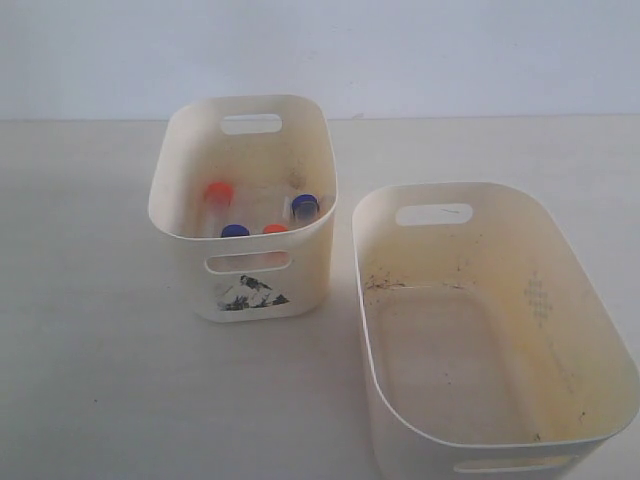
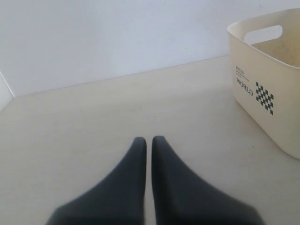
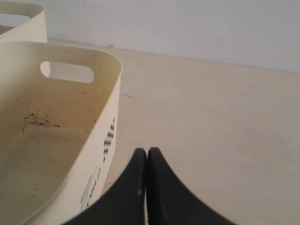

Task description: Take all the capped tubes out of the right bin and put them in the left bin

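Left jaws: tips nearly together with only a hairline slit between them, nothing held, high over bare table (image 2: pixel 93 108). A bin corner printed "WORLD" shows off to one side, well clear of me; I can't tell for sure which bin it is.

Right jaws: tips pressed together, nothing held, over the table just beside the outer wall of the right bin (image 3: pixel 70 140). That bin has dark specks and a smudge on its inner wall.

The left bin (image 1: pixel 205 285) has a torn sticker on its front and stands on the table close to the right bin, not touching it.

All four tubes are in the left bin. The far orange tube (image 1: pixel 218 192) and far blue tube (image 1: pixel 305 206) are toward the back. The near blue tube (image 1: pixel 235 231) and near orange tube (image 1: pixel 275 229) are by the front wall, with only their caps showing above the rim. I can't tell whether they stand or lean.

My arms don't show in the exterior view.
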